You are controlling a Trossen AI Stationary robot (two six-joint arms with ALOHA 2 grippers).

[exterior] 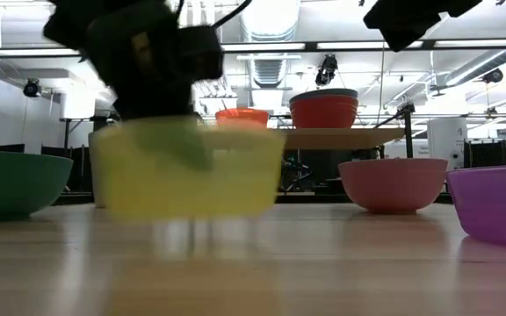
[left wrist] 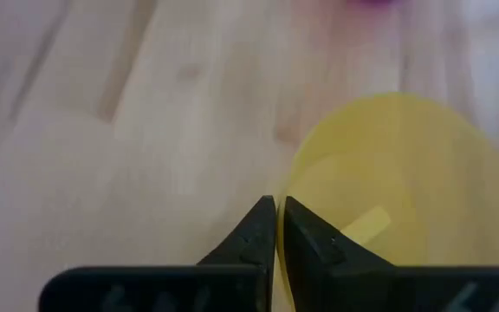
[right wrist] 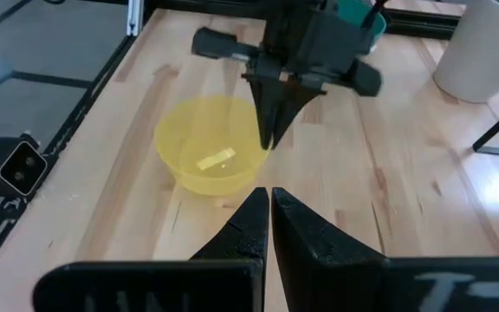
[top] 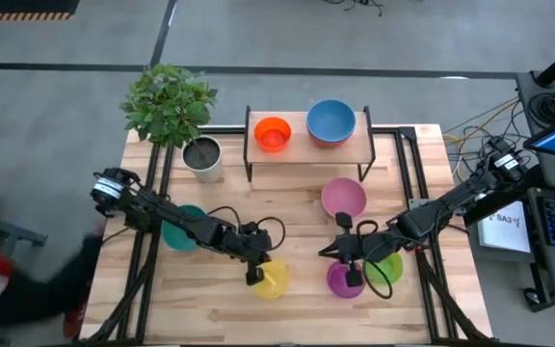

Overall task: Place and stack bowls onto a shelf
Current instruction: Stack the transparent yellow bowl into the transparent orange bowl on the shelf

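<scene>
Left gripper pinches rim of yellow bowl, fingers nearly together. Right gripper pressed together, holds nothing, above purple bowl.

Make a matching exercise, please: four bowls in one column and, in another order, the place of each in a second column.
Bowls:
1. orange bowl
2. yellow bowl
3. teal bowl
4. pink bowl

Places:
A. on the table, under the left arm, between the plant pot and the left gripper
B. on the shelf, beside the blue bowl
C. on the table in front of the shelf, no gripper at it
D. at the tips of the left gripper

Pairs: 1-B, 2-D, 3-A, 4-C
</scene>
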